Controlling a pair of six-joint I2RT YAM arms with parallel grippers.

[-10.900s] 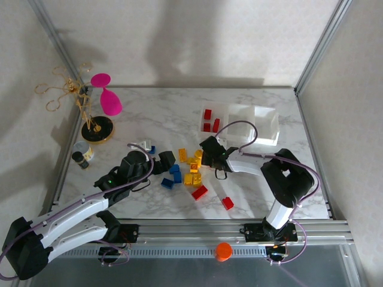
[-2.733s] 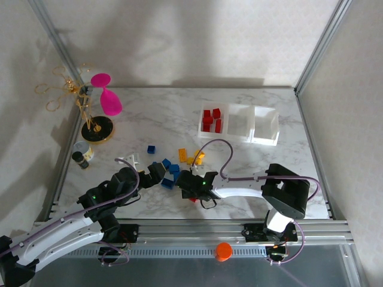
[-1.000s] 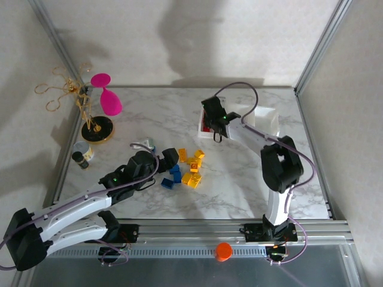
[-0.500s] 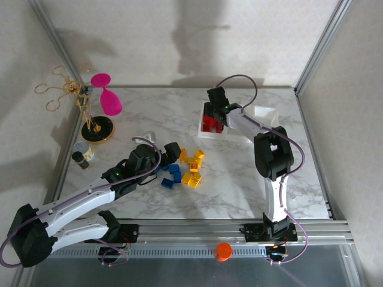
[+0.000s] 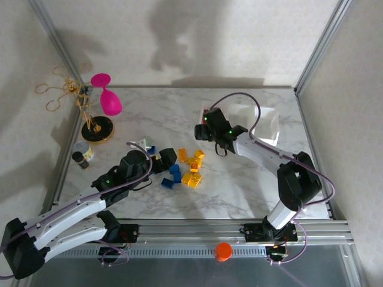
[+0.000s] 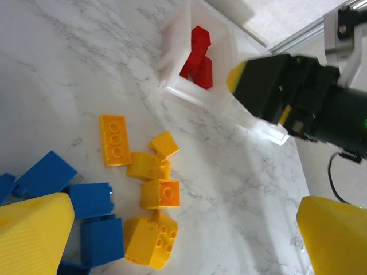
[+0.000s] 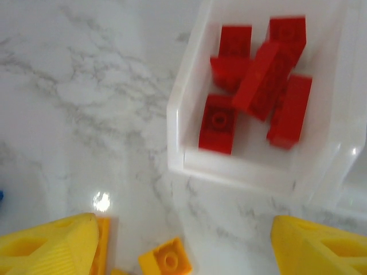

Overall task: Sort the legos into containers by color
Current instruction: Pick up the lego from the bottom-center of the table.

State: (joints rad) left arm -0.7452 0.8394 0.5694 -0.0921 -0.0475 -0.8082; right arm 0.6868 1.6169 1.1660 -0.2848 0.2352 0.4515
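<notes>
Red legos point(image 7: 252, 86) lie in the left bin point(image 7: 178, 134) at the far right of the desk point(image 5: 239, 185). Yellow legos point(image 6: 160, 192) and blue legos point(image 6: 92, 200) sit in a heap near the middle. The right fingers point(image 7: 51, 240) are spread wide and empty beside that bin, and the left fingers point(image 6: 34, 229) are spread wide and empty over the heap.

- The right tool point(image 5: 201, 131), over the left container point(image 7: 178, 132) half a second ago, has drawn back off its near-left corner and now hangs above the surface point(image 5: 239, 185), jaws spread wide.
- The red legos point(image 7: 252, 80): two lay loose on the surface at the start and are gone from it. The container's pile has grown from three to about six.
- The left tool point(image 5: 166, 158) has shifted slightly back toward its base.
</notes>
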